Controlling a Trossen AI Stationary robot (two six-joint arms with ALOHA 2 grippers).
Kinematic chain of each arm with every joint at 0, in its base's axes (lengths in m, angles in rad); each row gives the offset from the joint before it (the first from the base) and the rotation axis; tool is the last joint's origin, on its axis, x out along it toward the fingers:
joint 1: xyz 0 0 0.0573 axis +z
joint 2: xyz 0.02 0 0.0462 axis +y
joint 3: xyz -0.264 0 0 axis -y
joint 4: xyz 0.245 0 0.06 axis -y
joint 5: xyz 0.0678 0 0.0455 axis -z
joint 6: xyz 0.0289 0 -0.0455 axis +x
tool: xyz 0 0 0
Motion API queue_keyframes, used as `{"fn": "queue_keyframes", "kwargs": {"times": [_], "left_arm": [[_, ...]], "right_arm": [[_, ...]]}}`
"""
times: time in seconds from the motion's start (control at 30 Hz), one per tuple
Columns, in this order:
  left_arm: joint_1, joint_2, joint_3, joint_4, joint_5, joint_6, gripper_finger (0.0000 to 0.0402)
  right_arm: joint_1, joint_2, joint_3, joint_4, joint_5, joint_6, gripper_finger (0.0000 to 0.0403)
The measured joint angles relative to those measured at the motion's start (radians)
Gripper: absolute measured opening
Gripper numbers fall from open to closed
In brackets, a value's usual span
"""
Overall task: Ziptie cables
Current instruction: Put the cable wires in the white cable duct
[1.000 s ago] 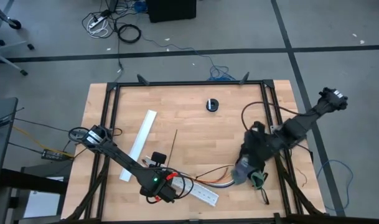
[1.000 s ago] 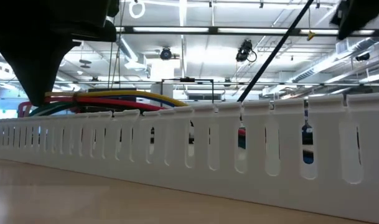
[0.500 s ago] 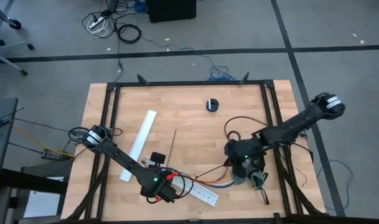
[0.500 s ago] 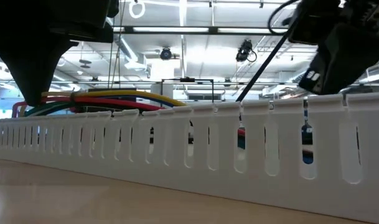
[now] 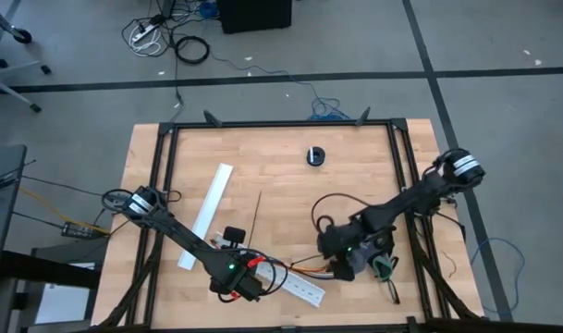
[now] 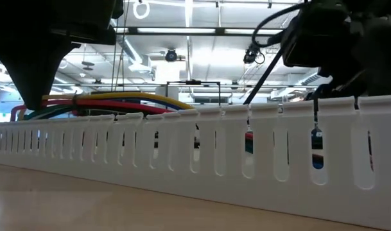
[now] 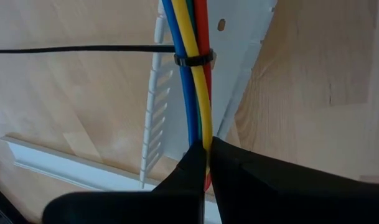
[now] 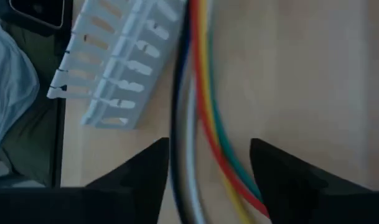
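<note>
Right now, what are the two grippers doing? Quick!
Left gripper: closed on the cables.
Right gripper: open, one finger on each side of the cables, not gripping.

From up top I see bare table (image 5: 290, 199) between the arms, broken only by a small black round thing (image 5: 315, 155), a thin black strip (image 5: 258, 215) and a white rail (image 5: 207, 227); the near edge is crowded by the slotted channel (image 5: 299, 289) and wires (image 5: 304, 268)
</note>
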Motion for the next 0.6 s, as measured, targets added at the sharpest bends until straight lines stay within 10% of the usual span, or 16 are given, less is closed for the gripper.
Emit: {"fn": "queue_keyframes", "kwargs": {"times": [0.37,0.6], "left_arm": [[0.0,0.0,0.0,0.001,0.012,-0.018,0.0],[0.0,0.0,0.0,0.0,0.014,-0.024,0.0]], "right_arm": [[0.163,0.164,0.078,-0.021,0.274,-0.072,0.023],[0.21,0.181,0.08,-0.048,0.381,-0.007,0.0148]]}}
